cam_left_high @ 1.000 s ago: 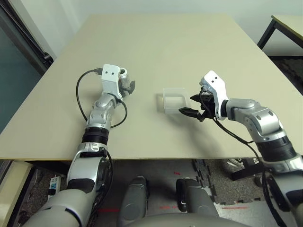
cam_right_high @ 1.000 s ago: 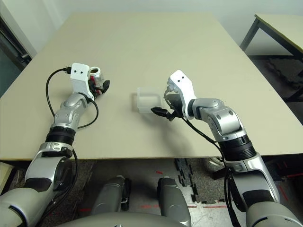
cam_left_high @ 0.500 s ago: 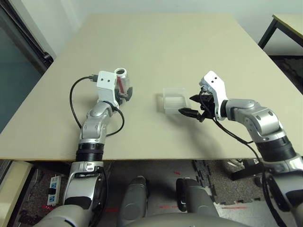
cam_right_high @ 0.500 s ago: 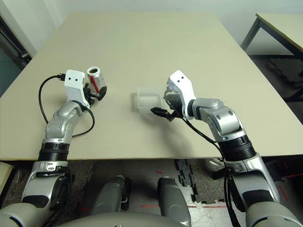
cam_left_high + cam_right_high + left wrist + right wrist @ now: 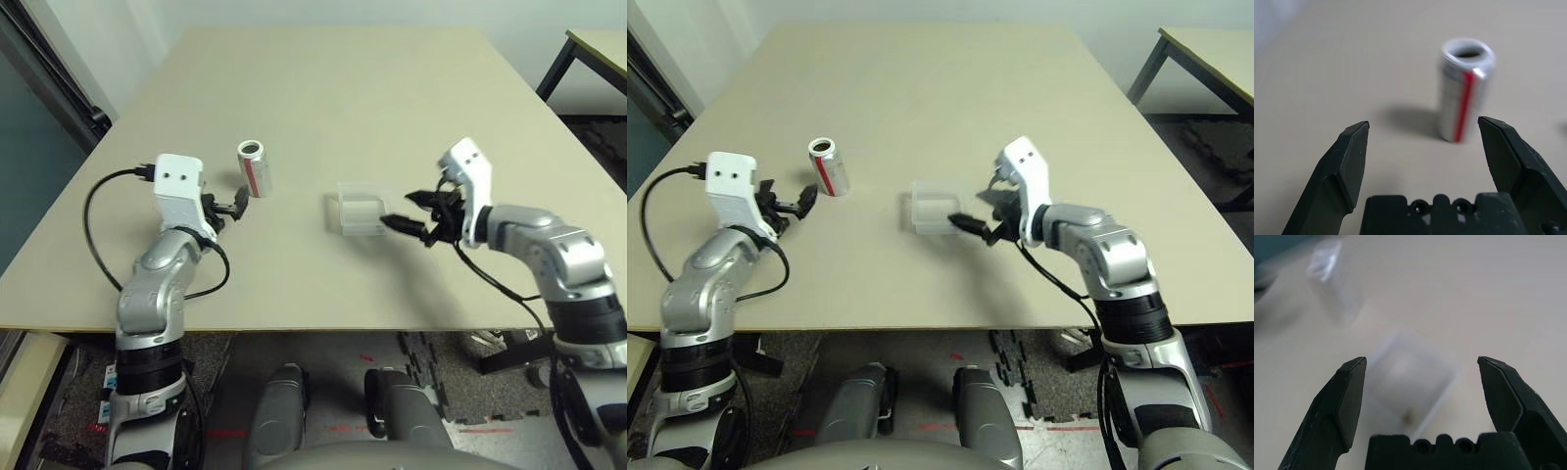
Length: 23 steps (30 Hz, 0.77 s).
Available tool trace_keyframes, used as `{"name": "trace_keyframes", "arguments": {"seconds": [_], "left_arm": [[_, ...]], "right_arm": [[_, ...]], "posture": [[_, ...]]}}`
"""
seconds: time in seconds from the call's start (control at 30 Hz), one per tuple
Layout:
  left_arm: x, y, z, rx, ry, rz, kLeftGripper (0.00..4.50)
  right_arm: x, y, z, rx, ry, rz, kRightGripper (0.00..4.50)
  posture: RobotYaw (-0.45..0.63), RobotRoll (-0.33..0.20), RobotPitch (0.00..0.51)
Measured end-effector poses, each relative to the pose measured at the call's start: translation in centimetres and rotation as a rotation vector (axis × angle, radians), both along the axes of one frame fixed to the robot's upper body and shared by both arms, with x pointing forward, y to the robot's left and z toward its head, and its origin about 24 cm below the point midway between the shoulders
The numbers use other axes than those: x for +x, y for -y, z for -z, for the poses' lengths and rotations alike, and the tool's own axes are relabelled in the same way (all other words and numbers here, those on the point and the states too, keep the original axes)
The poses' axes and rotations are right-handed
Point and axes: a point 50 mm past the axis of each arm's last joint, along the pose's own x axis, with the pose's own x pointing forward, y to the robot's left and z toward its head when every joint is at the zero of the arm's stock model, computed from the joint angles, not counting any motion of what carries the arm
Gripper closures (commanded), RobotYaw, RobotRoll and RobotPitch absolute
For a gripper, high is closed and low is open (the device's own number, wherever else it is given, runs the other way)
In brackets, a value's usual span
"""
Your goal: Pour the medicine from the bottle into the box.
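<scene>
The bottle (image 5: 253,166) is silver-grey with a red stripe and stands upright on the table's left half, its top showing a dark opening. My left gripper (image 5: 233,206) is open, just short of the bottle on its near-left side and not touching it. In the left wrist view the bottle (image 5: 1465,90) stands beyond the spread fingers (image 5: 1352,156). The box (image 5: 361,209) of clear plastic sits at the table's middle. Just right of the box, my right gripper (image 5: 400,210) is open and points at it. The right wrist view has the box (image 5: 1410,382) between and beyond the fingertips, with a small speck inside.
The beige table (image 5: 323,88) stretches far behind the bottle and the box. Its front edge runs close under both arms. A second table with a dark leg (image 5: 549,69) stands at the far right, off this table.
My left gripper has drawn back toward the near left, away from the bottle, which now stands alone. The right gripper has shifted slightly to the right of the box.
</scene>
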Motion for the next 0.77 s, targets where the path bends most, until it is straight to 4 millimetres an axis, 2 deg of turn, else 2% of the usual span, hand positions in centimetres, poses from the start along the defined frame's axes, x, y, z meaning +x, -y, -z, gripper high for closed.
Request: {"name": "trace_keyframes", "arguments": {"seconds": [0.13,0.3,0.53,0.77], "left_arm": [[-0.6,-2.3,0.2,0.002,0.017,-0.102,0.03],[1.6,-5.2,0.9,0.024,0.047,-0.168,0.03],[4.2,-7.4,1.1,0.055,0.136,-0.202,0.03],[4.2,-9.4,3.3,0.072,0.141,-0.301,0.03]], "right_arm": [[0.3,4.0,0.0,0.041,0.074,0.285,0.00],[1.0,8.2,2.0,0.027,0.108,0.596,0.00],[1.7,10.1,4.1,0.011,0.113,0.743,0.00],[1.5,11.0,6.8,-0.007,0.084,0.805,0.00]], "posture": [[0.16,0.000,0.104],[0.14,0.000,0.102],[0.08,0.000,0.101],[0.07,0.000,0.098]]}}
